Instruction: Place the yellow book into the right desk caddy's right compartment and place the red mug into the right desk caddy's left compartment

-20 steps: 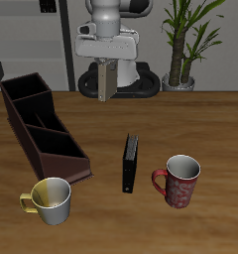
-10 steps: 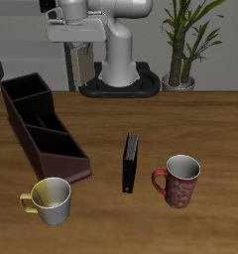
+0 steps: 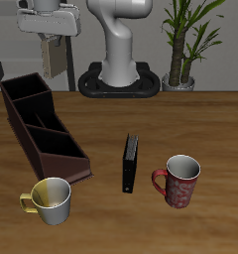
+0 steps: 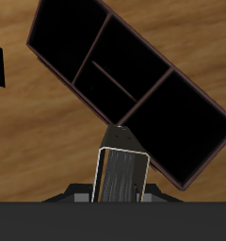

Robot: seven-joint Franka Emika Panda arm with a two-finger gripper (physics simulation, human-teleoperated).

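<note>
My gripper [image 3: 49, 62] is shut on the yellow book [image 3: 50, 63], a thin tan-grey book that hangs upright from it, high above the back end of the right desk caddy [image 3: 42, 124]. In the wrist view the book [image 4: 122, 174] shows edge-on with grey pages, and the dark brown caddy [image 4: 124, 85] lies below it with four empty sections. The red mug [image 3: 180, 181], dark red with white speckles, stands upright near the table's front edge, far from the gripper and the caddy.
A black book [image 3: 130, 164] stands on edge between the caddy and the red mug. A pale yellow mug [image 3: 52, 198] stands by the caddy's front end. The robot base [image 3: 119, 79] and a potted plant [image 3: 185, 45] are at the table's back.
The gripper, holding the yellow book, has swung sideways from above the table's back middle to above the caddy's back end. Nothing on the table has moved.
</note>
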